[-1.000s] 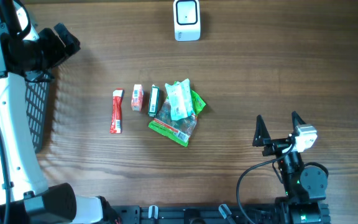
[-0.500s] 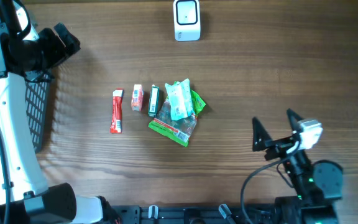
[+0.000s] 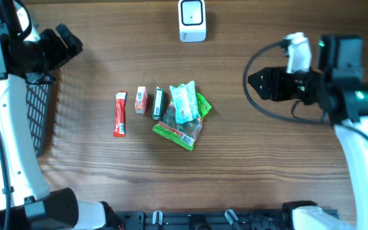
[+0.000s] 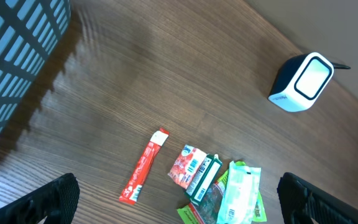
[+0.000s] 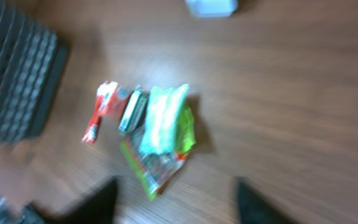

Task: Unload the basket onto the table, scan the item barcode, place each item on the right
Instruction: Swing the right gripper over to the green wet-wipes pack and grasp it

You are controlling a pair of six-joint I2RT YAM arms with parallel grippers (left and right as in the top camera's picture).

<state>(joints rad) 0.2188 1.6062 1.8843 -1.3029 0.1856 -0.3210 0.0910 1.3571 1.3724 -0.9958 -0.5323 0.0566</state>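
Note:
Several small packets lie together mid-table: a red stick packet point(image 3: 119, 114), a red-and-white sachet point(image 3: 140, 100), a dark green box point(image 3: 158, 103), and a pale green pouch point(image 3: 185, 102) on top of a green-edged packet point(image 3: 179, 132). Barcodes show on the sachet point(image 4: 189, 167) and box point(image 4: 205, 179). The white scanner point(image 3: 191, 20) stands at the far edge. My right gripper point(image 3: 253, 83) hovers right of the pile and points left at it; the blurred wrist view shows its fingers apart over the packets point(image 5: 160, 124), with nothing between them. My left gripper point(image 3: 69, 41) is high at the far left, wide open and empty.
A black mesh basket point(image 3: 40, 115) sits at the table's left edge, under the left arm. The right arm's cable point(image 3: 251, 57) loops over the table to the right of the scanner. Bare wood lies between the pile and the right gripper.
The right arm has swung from the near right corner up to the right side, level with the pile, turning to face it. Its fingers have drawn closer together. The left arm and the packets have not moved.

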